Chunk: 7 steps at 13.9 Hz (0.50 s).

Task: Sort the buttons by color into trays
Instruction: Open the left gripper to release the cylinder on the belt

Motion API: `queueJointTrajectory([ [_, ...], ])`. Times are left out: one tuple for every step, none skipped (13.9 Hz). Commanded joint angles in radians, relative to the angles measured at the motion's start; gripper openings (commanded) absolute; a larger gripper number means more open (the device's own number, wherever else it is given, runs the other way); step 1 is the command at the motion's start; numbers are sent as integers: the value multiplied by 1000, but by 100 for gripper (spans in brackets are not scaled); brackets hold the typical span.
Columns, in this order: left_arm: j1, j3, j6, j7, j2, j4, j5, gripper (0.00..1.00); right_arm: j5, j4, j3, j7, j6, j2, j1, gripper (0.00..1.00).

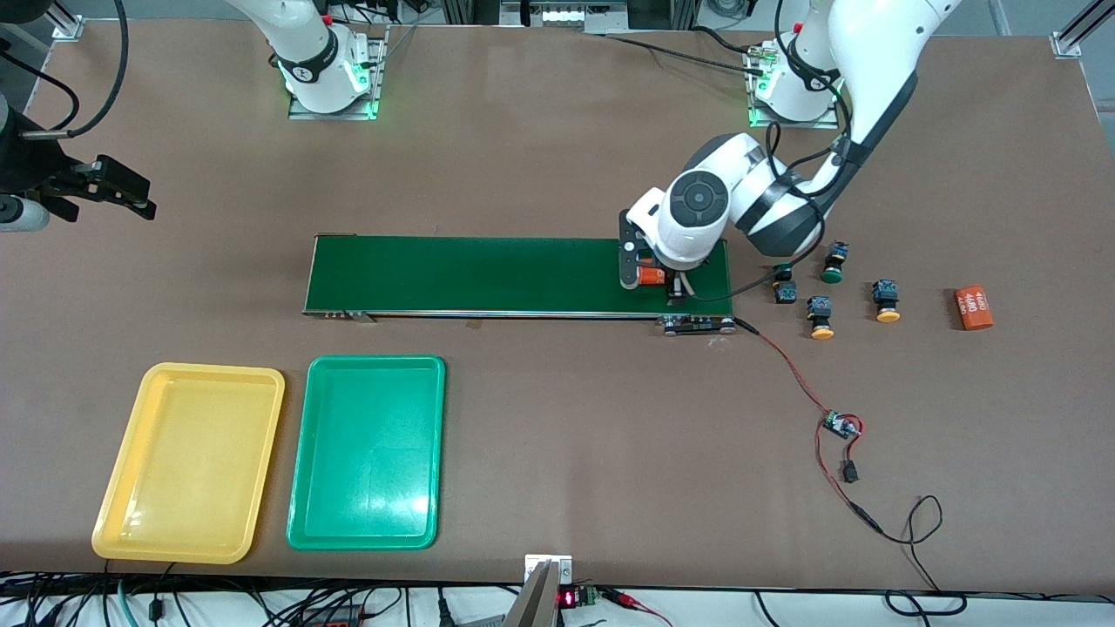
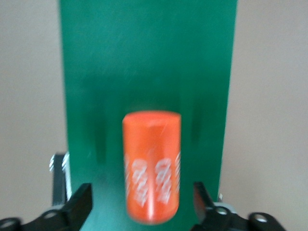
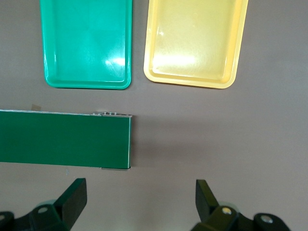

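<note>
Four buttons sit on the table beside the belt's end toward the left arm's end: two green-capped, the second partly hidden by the left arm, and two yellow-capped. The yellow tray and the green tray lie side by side, nearer the front camera, toward the right arm's end; both also show in the right wrist view. My left gripper is open, low over the belt, straddling an orange cylinder without touching it. My right gripper is open, empty, waiting above the table.
The long dark-green conveyor belt crosses the table's middle. A second orange cylinder lies past the buttons toward the left arm's end. A small circuit board with red and black wires trails from the belt's end toward the front camera.
</note>
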Motion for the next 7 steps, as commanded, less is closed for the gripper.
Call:
queueJointTrajectory([
  [85, -8, -99, -51, -88, 16, -21, 100, -1, -7, 5, 6, 1, -7, -7, 100],
  [121, -6, -133, -95, -96, 20, -38, 100, -1, -7, 7, 6, 1, -7, -7, 100],
  [159, -6, -153, -155, -96, 31, -42, 100, -1, -7, 7, 6, 1, -7, -7, 100],
  [194, -6, -180, -215, -96, 43, -42, 100, -1, -7, 5, 6, 1, -7, -7, 100],
  [225, 0, -217, -278, -99, 56, -42, 100, -1, -7, 7, 6, 1, -7, -7, 100],
  [251, 8, -231, -360, -101, 65, -42, 100, -1, -7, 7, 6, 1, -7, -7, 100],
  [306, 8, -234, -446, -99, 79, -41, 100, -1, -7, 7, 6, 1, -7, -7, 100],
])
